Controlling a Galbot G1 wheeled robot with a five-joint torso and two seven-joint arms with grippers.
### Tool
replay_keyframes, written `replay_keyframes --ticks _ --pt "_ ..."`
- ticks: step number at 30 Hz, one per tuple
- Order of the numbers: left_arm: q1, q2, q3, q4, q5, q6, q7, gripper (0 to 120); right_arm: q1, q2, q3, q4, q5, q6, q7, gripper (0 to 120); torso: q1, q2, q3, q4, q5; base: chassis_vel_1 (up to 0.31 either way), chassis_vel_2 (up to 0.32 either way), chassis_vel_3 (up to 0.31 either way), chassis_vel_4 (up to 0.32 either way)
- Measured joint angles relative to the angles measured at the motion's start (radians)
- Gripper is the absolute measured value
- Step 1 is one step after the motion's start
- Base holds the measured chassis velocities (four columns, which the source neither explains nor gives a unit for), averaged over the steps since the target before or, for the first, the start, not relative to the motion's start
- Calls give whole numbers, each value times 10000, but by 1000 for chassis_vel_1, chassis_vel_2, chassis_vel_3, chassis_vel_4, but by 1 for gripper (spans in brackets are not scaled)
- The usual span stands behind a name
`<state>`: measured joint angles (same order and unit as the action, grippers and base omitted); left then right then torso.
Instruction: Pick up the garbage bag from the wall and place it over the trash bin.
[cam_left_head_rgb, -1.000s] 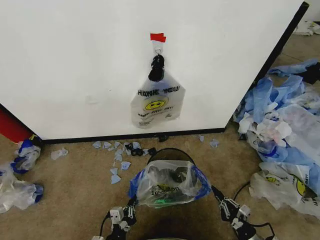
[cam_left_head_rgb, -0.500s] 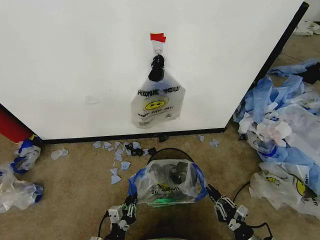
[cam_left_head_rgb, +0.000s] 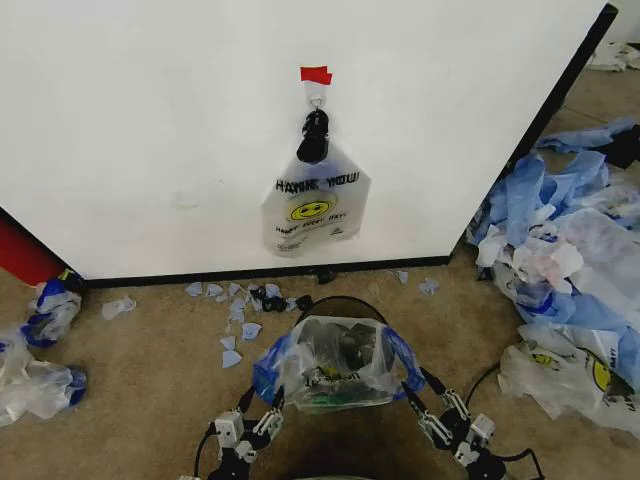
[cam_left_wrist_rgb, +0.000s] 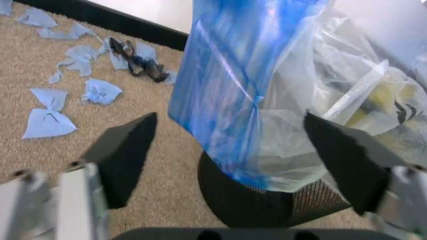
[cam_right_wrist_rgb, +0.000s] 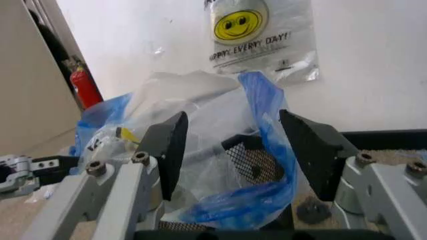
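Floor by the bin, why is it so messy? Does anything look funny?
Yes. Torn blue scraps lie scattered on the carpet below the wall, and a heap of crumpled blue and white bags sprawls on the robot's right. The garbage bag sits bunched and lopsided on the trash bin, not smoothed over its rim.

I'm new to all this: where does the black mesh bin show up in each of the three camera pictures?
Head view: the trash bin sits low in the middle, under the garbage bag.
Left wrist view: its mesh wall is at the bottom, below the bag's blue edge.
Right wrist view: mesh peeks through between the open fingers.
Shared landmark: the blue-trimmed garbage bag.
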<state>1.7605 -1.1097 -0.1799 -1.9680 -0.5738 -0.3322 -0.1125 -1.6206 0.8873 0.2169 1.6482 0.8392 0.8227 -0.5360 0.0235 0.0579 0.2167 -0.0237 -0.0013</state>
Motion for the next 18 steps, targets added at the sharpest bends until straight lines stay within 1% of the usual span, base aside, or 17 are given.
replay_keyframes --ticks 1,2,5,14,15,18 --pt "40 0 3 -1 19 0 0 95 44 1 -12 -33 -18 0 0 53 0 0 0 1 0 0 0 0 0" --pt "58 -3 7 0 30 0 0 97 59 2 -19 -48 -23 0 0 53 0 0 0 2 1 0 0 0 0" --pt "70 -13 8 18 55 -3 0 99 92 -1 -42 -101 -36 0 0 52 0 0 0 0 0 0 0 0 0" --pt "151 73 -211 -110 67 0 -13 99 99 -73 -39 -80 57 0 -29 49 0 0 0 1 0 0 0 0 0" --pt "183 84 -262 -159 73 3 -15 100 83 -76 -35 -39 106 0 -63 47 0 0 0 1 0 0 0 0 0" --pt "237 117 -311 -244 77 23 -21 99 58 -100 -21 34 171 0 -104 45 0 0 0 0 0 0 0 0 0"
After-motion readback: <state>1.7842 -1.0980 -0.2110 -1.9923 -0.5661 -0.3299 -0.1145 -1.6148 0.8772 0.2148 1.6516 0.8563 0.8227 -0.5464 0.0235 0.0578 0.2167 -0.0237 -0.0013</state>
